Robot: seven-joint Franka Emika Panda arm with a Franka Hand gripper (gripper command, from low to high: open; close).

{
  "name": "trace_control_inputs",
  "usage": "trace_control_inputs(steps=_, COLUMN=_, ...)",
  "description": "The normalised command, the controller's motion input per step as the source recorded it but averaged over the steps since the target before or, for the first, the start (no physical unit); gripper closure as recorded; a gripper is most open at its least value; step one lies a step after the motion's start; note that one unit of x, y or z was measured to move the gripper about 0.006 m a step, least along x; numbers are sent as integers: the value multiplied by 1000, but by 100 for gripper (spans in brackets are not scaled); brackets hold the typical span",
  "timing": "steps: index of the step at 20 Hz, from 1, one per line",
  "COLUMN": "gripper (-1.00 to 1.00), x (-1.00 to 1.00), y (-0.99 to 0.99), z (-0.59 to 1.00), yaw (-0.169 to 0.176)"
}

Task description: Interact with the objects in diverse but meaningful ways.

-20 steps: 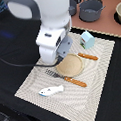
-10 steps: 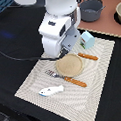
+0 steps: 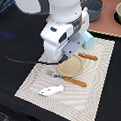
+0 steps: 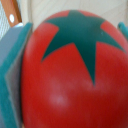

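In the exterior view, the white arm is higher over the striped mat [image 3: 99, 75] than a moment ago, above the tan plate [image 3: 71, 66]. The fish [image 3: 50, 90] lies near the mat's edge. In the wrist view, the end effector [image 4: 70, 75] squeezes the red tomato [image 4: 70, 85] between its teal pads [image 4: 12, 75].

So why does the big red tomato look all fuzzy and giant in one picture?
In the wrist view the tomato fills the frame and sits too close to the camera, so its edges blur, and the teal pads beside it look soft too. In the exterior view the mat is sharper but grainy, and the arm hides the tomato.
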Motion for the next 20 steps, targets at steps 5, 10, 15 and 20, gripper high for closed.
trace_control_inputs(steps=5, gripper=100, x=310, y=0, z=-281, yaw=-41)
trace_control_inputs(steps=10, gripper=100, x=197, y=0, z=-440, yaw=-8)
trace_control_inputs(steps=15, gripper=100, x=124, y=-6, z=-234, yaw=-8)
trace_control_inputs(steps=20, gripper=-100, x=223, y=32, z=484, yaw=-63)
